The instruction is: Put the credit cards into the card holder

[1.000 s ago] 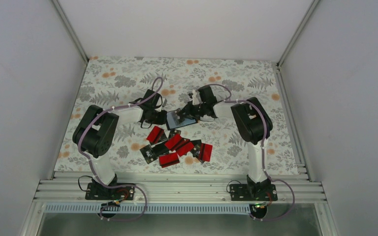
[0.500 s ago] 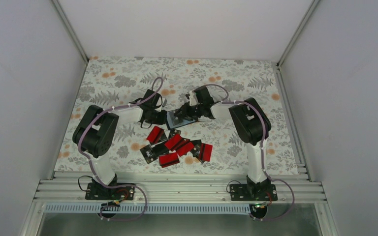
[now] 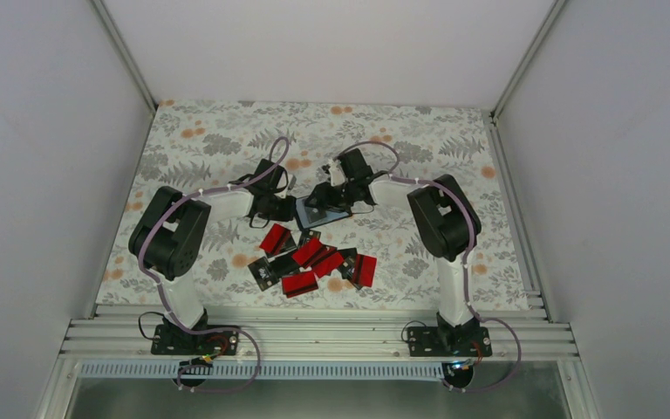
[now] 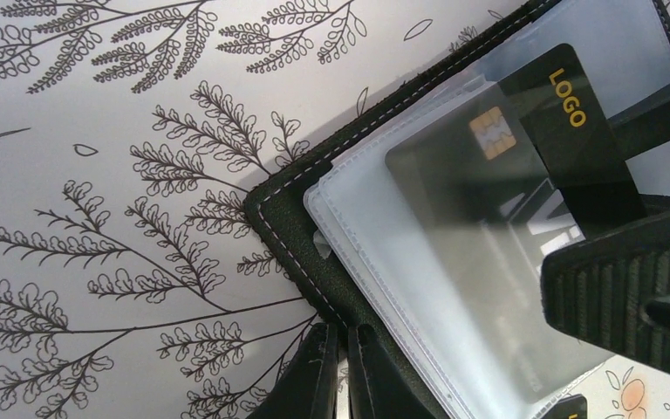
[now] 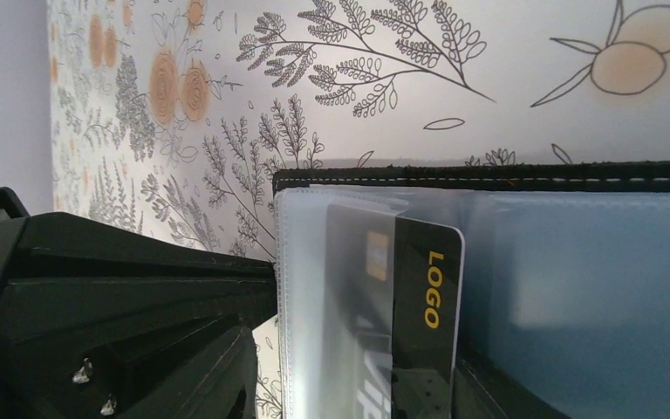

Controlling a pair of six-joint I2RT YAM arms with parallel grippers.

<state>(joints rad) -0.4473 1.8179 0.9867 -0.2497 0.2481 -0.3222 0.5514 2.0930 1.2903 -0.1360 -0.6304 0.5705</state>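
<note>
The card holder point(image 3: 316, 218) lies open on the floral mat, black with white stitching point(image 4: 290, 229) and clear sleeves point(image 5: 576, 262). My left gripper point(image 3: 285, 209) is shut on its left edge, fingers pinched together point(image 4: 342, 340). My right gripper point(image 3: 326, 199) is opening over a black card with gold "LOGO" point(image 5: 427, 288), which is partly slid into a clear sleeve point(image 4: 567, 113). The right fingers point(image 4: 624, 279) cover the card's outer end. The other credit cards point(image 3: 314, 260), red and black, lie in a loose pile nearer the arm bases.
White walls enclose the mat on the left, back and right. An aluminium rail point(image 3: 314, 319) runs along the near edge by the arm bases. The two grippers sit close together over the holder.
My right wrist has shifted a little left and away, moving the black card along the open holder. The left gripper and the card pile have not moved.
</note>
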